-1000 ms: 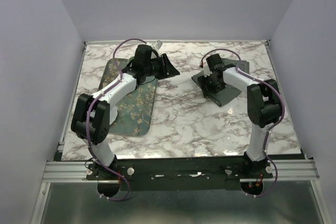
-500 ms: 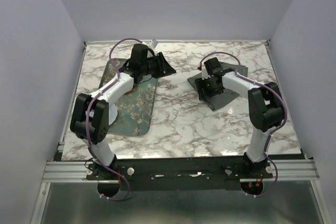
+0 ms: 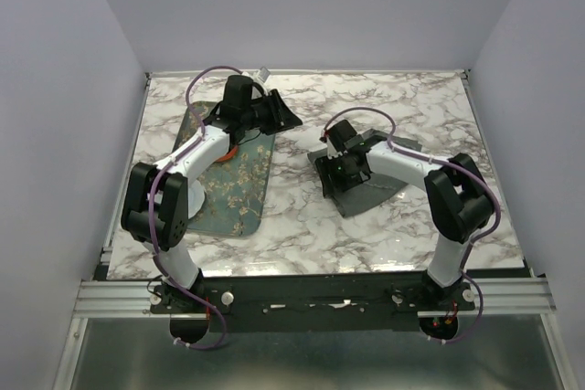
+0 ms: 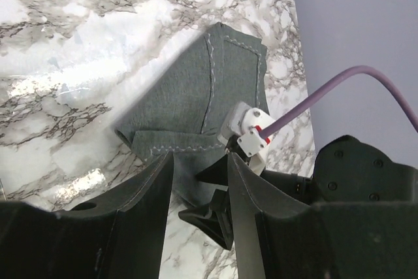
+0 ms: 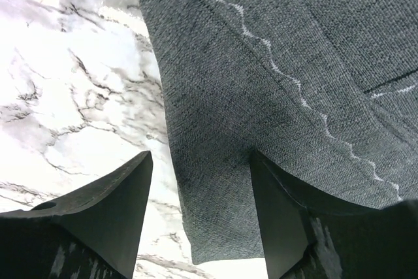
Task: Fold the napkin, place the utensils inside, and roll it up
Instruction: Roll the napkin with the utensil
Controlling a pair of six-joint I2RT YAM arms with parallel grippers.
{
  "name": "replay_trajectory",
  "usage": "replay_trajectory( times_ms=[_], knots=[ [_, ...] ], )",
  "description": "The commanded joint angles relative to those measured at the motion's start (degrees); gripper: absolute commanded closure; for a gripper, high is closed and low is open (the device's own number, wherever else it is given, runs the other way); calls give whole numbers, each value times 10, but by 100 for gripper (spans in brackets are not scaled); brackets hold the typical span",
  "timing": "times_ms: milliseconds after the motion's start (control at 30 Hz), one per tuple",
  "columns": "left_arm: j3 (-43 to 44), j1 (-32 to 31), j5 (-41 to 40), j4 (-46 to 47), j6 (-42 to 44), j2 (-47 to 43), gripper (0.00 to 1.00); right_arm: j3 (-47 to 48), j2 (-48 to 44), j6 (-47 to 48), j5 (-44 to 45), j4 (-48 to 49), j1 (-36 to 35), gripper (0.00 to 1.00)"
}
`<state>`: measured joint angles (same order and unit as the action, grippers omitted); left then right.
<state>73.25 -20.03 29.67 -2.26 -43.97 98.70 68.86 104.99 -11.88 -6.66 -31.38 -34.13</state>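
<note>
Right of centre on the marble table [image 3: 302, 221], the napkin [image 3: 379, 184] lies as a dark grey, uneven patch with more than one layer showing. It is well apart from the green floral tray [image 3: 233, 194] on the left side. Over the cloth's left part hangs the right gripper [image 5: 200, 155], its jaws spread wide. In the wrist view one dark finger sits on the marble side and the other over the cloth, and the napkin's edge runs between them, with a wavy line of white stitching beyond them (whether the fingertips touch the fabric cannot be told). No fold of cloth is pinched there. The left gripper [image 4: 200, 160] is held near the tray's far right corner, pointing toward the table's middle, its fingers a small way apart and holding nothing. Beyond them its camera sees the layered napkin with pale hem stitching, and above the cloth the right arm's white plug [image 4: 247, 132] on a purple cable [image 4: 326, 93]. Both arms reach out from their bases at the near edge.
</note>
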Motion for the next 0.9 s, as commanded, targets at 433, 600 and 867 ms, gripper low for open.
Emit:
replay_trajectory(
  times_ms=[433,600,867],
  knots=[
    [-10,11,22,20,-7,-19,53,66,-17,-67,182,-120,-82,24],
    [-12,12,19,20,-5,-24,53,70,-1,-52,198,-112,-82,24],
    [-13,15,20,19,-6,-22,53,65,7,-38,179,-82,-82,27]
  ],
)
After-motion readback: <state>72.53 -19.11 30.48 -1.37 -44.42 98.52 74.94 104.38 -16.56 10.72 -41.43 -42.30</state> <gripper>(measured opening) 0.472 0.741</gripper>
